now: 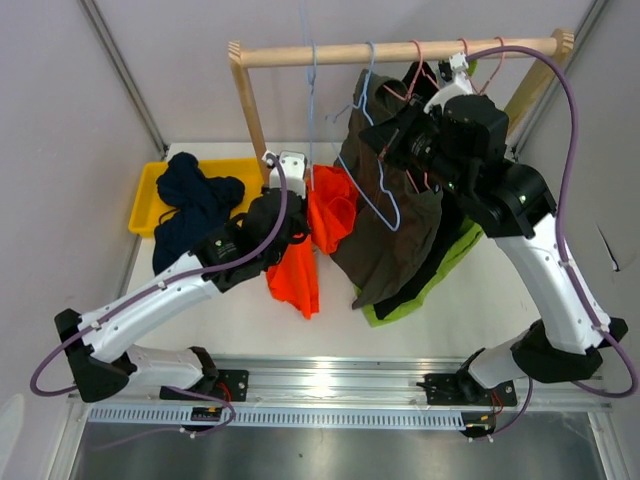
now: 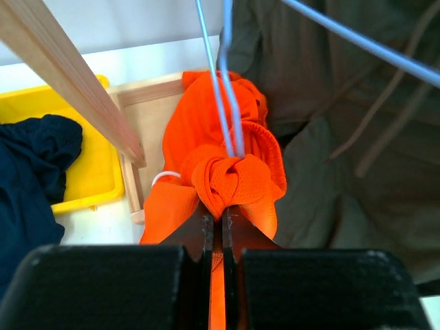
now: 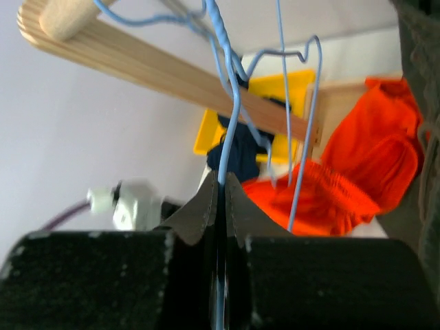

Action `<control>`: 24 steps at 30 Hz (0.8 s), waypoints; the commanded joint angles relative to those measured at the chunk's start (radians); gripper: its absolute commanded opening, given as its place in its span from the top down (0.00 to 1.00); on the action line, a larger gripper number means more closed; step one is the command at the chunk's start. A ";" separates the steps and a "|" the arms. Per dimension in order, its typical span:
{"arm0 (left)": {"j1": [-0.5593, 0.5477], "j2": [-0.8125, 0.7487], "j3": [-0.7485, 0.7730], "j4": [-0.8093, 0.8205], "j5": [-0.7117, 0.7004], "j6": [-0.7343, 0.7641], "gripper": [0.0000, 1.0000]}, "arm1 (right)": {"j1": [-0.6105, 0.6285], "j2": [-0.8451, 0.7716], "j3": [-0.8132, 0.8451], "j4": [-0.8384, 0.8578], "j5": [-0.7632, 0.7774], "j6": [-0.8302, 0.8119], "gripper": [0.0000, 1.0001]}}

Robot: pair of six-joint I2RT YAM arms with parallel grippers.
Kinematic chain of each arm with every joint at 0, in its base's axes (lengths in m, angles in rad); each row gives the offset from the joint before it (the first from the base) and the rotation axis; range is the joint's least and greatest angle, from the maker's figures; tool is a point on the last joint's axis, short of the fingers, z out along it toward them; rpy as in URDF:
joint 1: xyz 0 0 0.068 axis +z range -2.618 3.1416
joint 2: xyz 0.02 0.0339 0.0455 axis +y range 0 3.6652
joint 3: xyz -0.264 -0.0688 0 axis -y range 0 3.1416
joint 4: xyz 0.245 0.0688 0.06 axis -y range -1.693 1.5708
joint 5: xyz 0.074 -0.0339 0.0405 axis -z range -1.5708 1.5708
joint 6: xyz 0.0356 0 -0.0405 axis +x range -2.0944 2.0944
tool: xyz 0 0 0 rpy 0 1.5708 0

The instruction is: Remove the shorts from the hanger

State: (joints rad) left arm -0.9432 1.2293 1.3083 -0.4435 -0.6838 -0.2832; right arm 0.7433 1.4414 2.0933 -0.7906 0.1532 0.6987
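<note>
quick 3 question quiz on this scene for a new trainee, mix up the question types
1. True or false: the navy shorts lie in the yellow bin.
2. What does the left hand pinch? A) orange shorts B) a towel C) the wooden rail
3. Fill in: the right hand is shut on a blue wire ____.
Key: 1 true; 2 A; 3 hanger.

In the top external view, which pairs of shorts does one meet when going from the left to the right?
Navy blue fabric shorts → bright orange fabric shorts → olive-grey fabric shorts.
</note>
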 commanded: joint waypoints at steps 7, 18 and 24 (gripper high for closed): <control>-0.048 -0.280 0.000 -0.370 0.026 -0.120 1.00 | -0.148 0.238 0.253 -0.030 -0.107 -0.088 1.00; -0.068 -0.412 0.247 -0.747 -0.249 -0.154 1.00 | -0.180 0.277 0.177 0.024 -0.112 -0.122 0.47; -0.017 -0.326 0.380 -0.502 -0.260 0.153 1.00 | -0.180 0.225 0.125 0.013 -0.075 -0.160 0.01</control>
State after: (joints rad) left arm -0.9928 0.8501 1.6299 -1.0962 -0.8906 -0.3031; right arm 0.5671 1.7271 2.2292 -0.7788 0.0593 0.5732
